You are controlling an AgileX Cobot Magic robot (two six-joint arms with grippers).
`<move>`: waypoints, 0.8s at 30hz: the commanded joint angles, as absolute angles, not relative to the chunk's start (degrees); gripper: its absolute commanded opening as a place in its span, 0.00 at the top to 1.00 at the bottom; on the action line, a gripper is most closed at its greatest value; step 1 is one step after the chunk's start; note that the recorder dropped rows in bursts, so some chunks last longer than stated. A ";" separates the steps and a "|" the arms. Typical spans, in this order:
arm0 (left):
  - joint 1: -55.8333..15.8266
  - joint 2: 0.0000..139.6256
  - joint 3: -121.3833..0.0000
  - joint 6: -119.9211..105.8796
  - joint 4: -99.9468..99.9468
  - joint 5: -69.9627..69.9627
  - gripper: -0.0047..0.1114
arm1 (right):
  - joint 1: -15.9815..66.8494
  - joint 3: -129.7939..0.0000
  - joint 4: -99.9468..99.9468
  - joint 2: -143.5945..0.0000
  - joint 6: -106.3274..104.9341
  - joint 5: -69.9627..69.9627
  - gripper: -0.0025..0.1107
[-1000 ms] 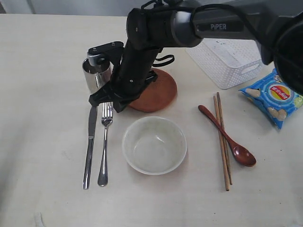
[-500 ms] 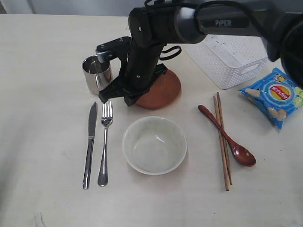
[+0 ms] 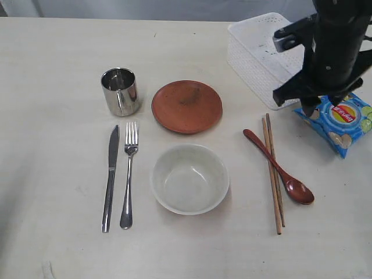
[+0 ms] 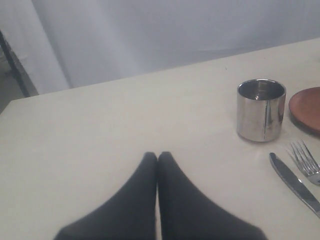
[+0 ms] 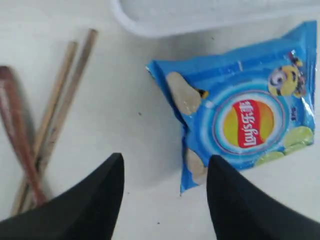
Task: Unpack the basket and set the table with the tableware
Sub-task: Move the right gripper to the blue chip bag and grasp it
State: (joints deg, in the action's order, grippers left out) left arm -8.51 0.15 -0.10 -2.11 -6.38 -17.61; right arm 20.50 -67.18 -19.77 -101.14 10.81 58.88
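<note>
Pincer status: right pincer (image 3: 297, 103) hangs released and grips nothing. In the exterior view it sits up and right of the bowl (image 3: 189, 179), well above the table, over the chip bag (image 3: 340, 122) (not touching).

Basket (image 3: 250, 64) lies further up-right of the bowl, its near wall right behind that pincer.

Spoon (image 3: 298, 192) lies across the chopsticks, right of the bowl. Plate (image 3: 187, 106) is just above the bowl, cup (image 3: 120, 92) up-left, knife (image 3: 109, 180) and fork (image 3: 128, 180) side by side left.

Left pincer (image 4: 157, 156) is clenched and empty, well apart from the cup.

Open room: wide bare surface left of the knife and below the bowl. Basket and bag crowd the far right.
</note>
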 commanded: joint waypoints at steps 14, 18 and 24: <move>-8.20 0.00 0.00 -1.92 -6.19 -17.15 0.96 | 19.42 -61.24 -36.85 -111.78 24.78 52.57 0.55; -8.20 0.00 0.00 -1.92 -6.19 -17.15 0.96 | 19.42 -61.24 -37.08 -112.16 24.88 52.44 0.61; -8.20 0.00 0.00 -1.92 -6.19 -17.15 0.96 | 19.42 -61.24 -37.08 -112.16 24.44 53.24 0.98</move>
State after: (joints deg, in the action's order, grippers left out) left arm -8.51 0.15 -0.10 -2.11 -6.38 -17.61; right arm 19.80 -61.32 -36.64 -112.18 24.40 52.80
